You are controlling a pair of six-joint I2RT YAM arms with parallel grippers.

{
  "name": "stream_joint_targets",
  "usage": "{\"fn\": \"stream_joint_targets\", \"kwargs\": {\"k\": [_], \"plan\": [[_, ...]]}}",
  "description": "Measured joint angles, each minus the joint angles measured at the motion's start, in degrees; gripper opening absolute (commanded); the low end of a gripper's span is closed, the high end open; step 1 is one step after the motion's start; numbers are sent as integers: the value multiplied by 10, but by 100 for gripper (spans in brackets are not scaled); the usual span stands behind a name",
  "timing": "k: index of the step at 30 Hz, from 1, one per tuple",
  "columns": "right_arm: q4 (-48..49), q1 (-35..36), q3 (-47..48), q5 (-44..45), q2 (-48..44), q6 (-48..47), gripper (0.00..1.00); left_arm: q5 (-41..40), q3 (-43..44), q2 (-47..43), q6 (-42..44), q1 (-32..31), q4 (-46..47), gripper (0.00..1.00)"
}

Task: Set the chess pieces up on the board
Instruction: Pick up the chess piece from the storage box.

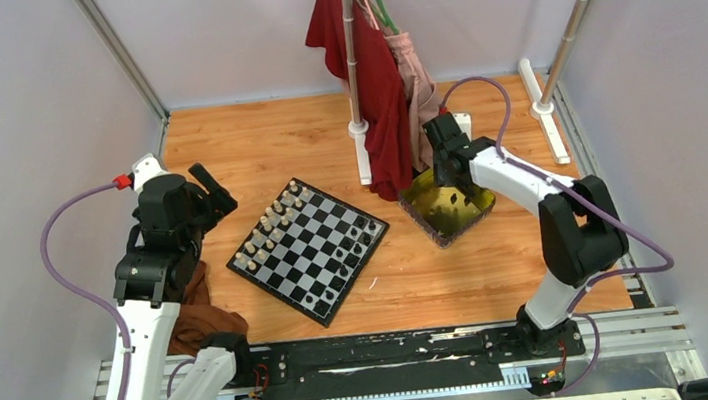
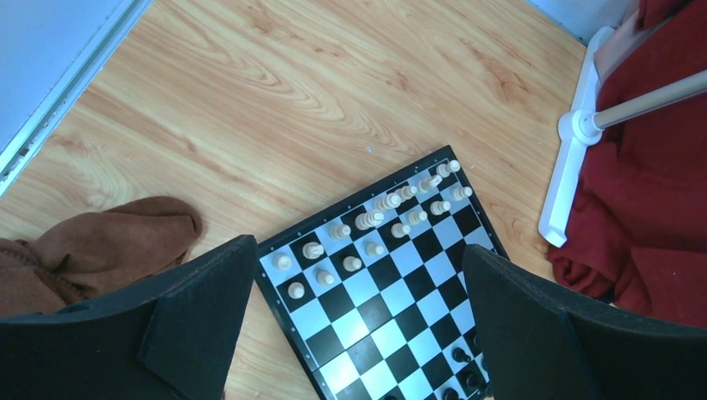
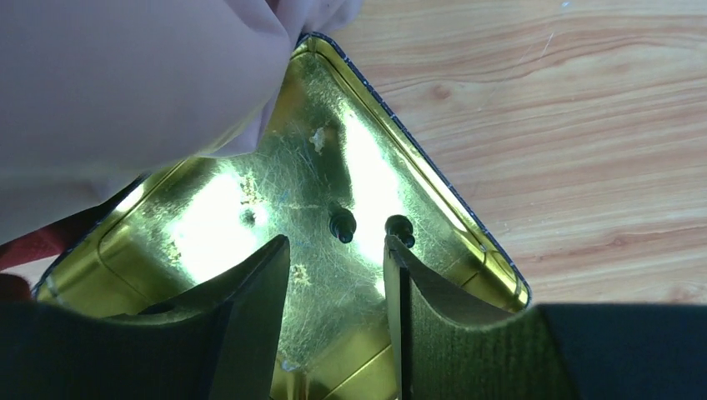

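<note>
The checked board [image 1: 308,250] lies turned like a diamond on the wooden table. Cream pieces [image 1: 272,222] fill its upper-left side; several black pieces [image 1: 350,246] stand along its lower-right side. In the left wrist view the board [image 2: 392,292] shows with cream pieces [image 2: 367,221] and a few black pieces [image 2: 463,358]. My left gripper [image 1: 213,191] is open and empty, raised left of the board. My right gripper [image 3: 338,250] is open inside the gold tray [image 3: 250,217], just short of two black pieces [image 3: 343,223], one [image 3: 400,227] beside its right finger.
The gold tray [image 1: 447,208] sits right of the board. A clothes stand with a red garment [image 1: 367,88] hangs behind it and over the tray's edge. A brown cloth [image 1: 202,313] lies by the left arm. White stand feet [image 1: 543,108] are at the back right.
</note>
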Motion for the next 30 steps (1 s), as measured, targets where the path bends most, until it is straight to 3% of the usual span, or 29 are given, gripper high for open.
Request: {"fn": "stream_joint_targets", "kwargs": {"k": [30], "plan": [[21,-36,-1,-60,76,35,35,-4,-12,-1,0,0,-6,100]]}}
